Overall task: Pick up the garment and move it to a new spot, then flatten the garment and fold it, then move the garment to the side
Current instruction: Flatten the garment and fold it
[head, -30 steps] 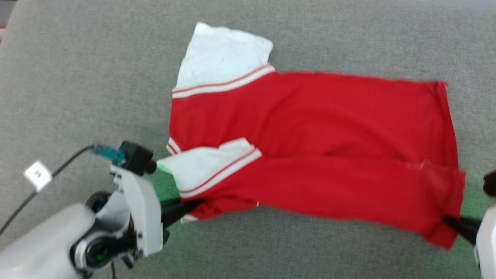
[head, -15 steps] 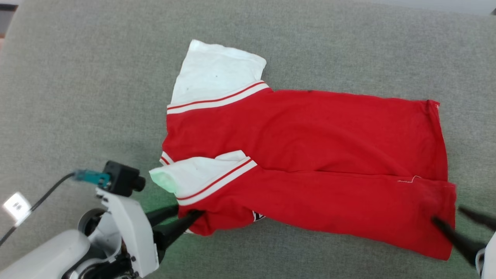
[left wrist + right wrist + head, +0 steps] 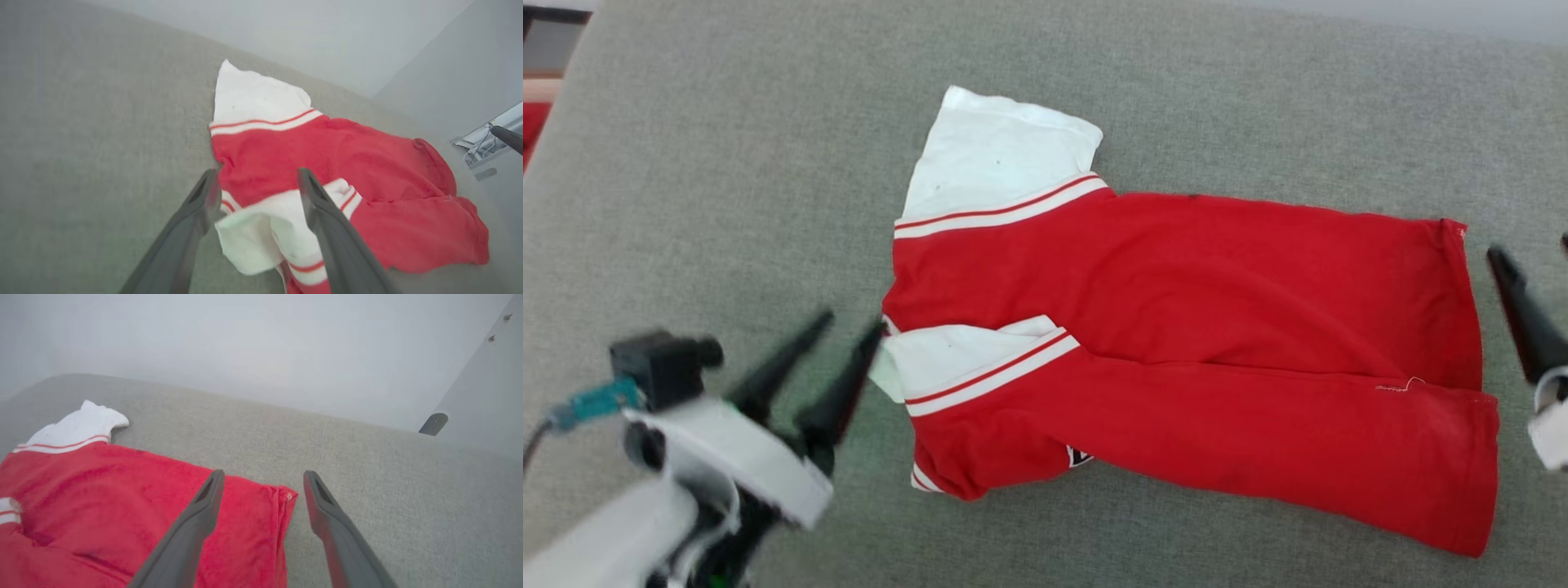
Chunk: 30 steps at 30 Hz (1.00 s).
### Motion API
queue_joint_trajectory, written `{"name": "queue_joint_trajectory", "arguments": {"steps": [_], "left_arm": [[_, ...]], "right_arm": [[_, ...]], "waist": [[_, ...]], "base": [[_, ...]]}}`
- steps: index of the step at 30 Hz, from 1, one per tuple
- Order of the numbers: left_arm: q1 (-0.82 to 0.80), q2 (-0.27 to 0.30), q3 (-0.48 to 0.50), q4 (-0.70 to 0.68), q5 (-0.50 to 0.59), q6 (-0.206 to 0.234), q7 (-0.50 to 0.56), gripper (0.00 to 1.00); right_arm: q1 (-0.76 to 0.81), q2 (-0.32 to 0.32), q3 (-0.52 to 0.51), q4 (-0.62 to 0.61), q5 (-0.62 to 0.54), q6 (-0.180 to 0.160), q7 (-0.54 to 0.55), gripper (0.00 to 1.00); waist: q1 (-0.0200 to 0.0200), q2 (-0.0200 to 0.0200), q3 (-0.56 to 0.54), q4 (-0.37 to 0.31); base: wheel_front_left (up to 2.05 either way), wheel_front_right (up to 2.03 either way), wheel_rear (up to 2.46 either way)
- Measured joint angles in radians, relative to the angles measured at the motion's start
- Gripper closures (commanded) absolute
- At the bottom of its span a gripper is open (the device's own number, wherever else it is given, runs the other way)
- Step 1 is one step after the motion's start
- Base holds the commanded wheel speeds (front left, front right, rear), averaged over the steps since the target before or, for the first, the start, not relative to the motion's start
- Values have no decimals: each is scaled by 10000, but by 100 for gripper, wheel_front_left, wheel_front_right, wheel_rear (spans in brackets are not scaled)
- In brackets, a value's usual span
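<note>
The red jersey (image 3: 1176,327) lies spread on the grey cushion (image 3: 727,163), its near long edge already folded in over the middle, with one white sleeve (image 3: 964,355) lying on top. The left gripper (image 3: 258,173) hangs wide open and empty, that sleeve between and just beyond its fingers. The right gripper (image 3: 264,473) is also open and empty, with the hem corner (image 3: 286,494) between its fingers. I'd guess the far edge goes next: pinch shoulder and hem together, lift evenly, and lay the cloth over without dragging it.
</note>
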Motion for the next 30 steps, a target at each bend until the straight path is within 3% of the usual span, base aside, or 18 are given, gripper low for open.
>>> {"name": "queue_joint_trajectory", "arguments": {"steps": [6,15,23,30], "left_arm": [[-2008,-270,403,871,1549,-21,-138,0],[-6194,-959,98,4429,2240,-1233,2196,0],[-8546,-1467,-1060,7921,2424,-2033,5779,0],[-9455,-1542,-1298,9559,1072,-2134,9754,0]], "right_arm": [[-854,750,77,543,-535,0,-1912,0],[-1351,1657,418,514,-635,0,-3409,0],[-1280,1948,673,451,-552,0,-3720,0],[-1226,1960,694,481,-472,0,-3781,0]], "waist": [[0,0,174,-215],[0,0,595,-1258],[0,0,1188,-2312],[0,0,1672,-2934]], "base": [[0,0,0],[0,0,0],[0,0,0],[0,0,0]]}}
